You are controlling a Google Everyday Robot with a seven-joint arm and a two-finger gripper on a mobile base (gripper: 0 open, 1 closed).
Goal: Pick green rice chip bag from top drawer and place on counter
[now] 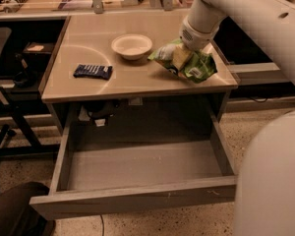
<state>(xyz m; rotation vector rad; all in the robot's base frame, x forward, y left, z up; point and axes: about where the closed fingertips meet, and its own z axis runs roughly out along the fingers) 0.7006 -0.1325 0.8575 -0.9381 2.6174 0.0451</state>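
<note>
The green rice chip bag, light green with white patches, hangs just above the right part of the counter. My gripper is shut on the bag's middle and comes down from the white arm at the upper right. The bag's lower edge is close to the counter; I cannot tell if it touches. The top drawer stands pulled wide open below the counter, and its grey inside shows nothing in it.
A white bowl sits on the counter just left of the bag. A small dark-blue snack packet lies at the counter's left. The arm's white body fills the lower right. A dark chair stands at the left.
</note>
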